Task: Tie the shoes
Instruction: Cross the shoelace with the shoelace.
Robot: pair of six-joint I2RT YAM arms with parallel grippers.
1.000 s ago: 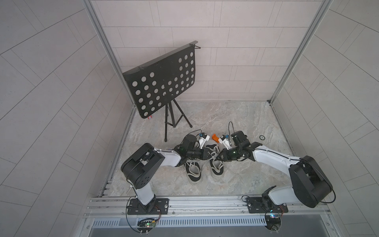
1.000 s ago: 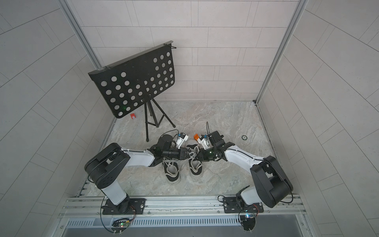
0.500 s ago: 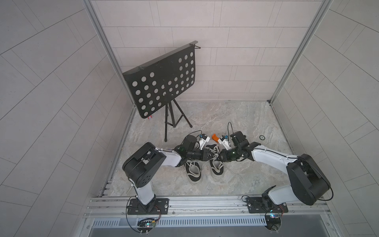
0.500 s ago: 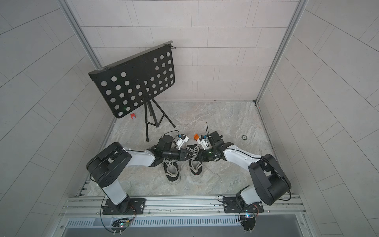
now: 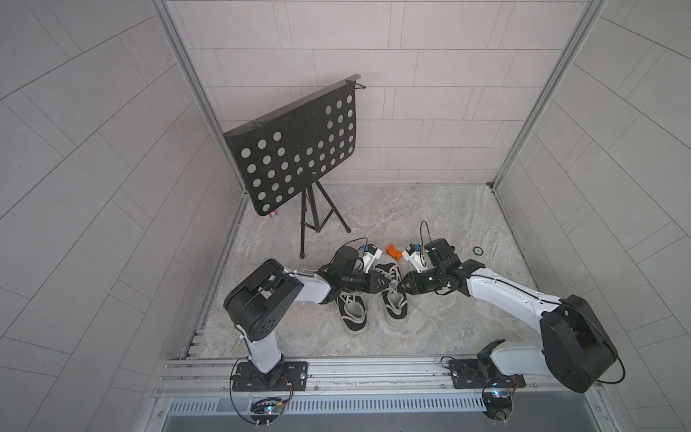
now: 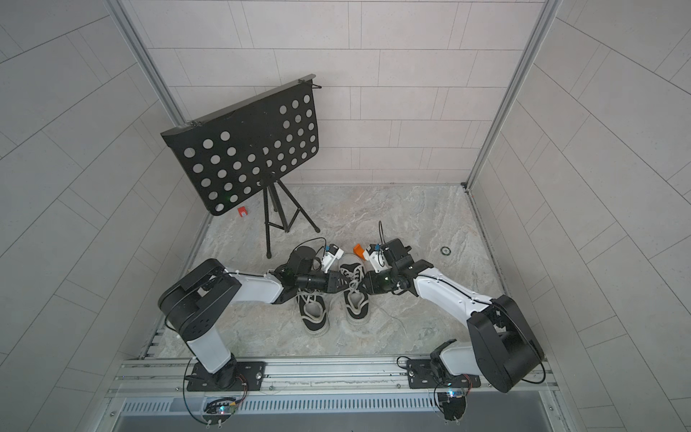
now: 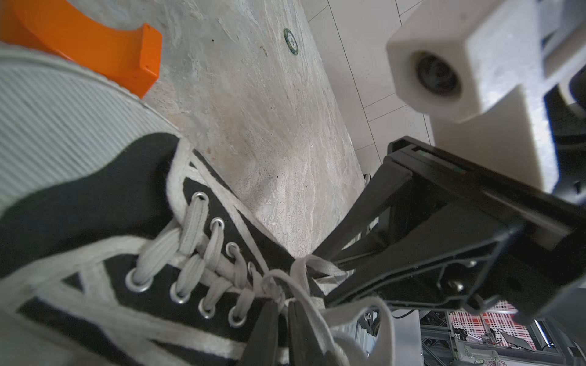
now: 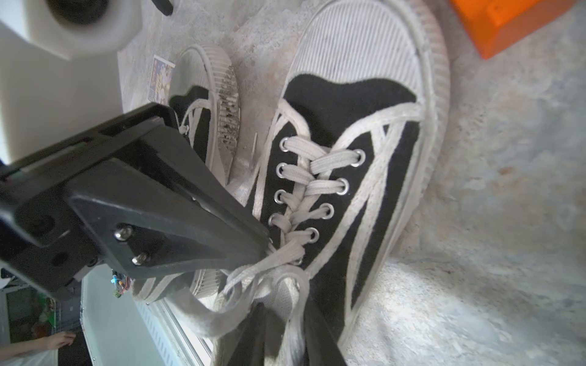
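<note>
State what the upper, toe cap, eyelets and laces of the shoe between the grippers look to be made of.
Upper: black woven cloth, probably canvas; matte and slightly fuzzy.
Toe cap: off-white rubber by its look; dull, finely ribbed.
Eyelets: metal; shiny silver rings.
Laces: flat woven textile, perhaps cotton; whitish, visible weave, a little frayed.

Matt black canvas shoes (image 8: 333, 104), ribbed rubber toe caps (image 8: 358, 47), woven cloth laces (image 8: 329, 158), shiny metal eyelets (image 8: 360, 157)
</note>
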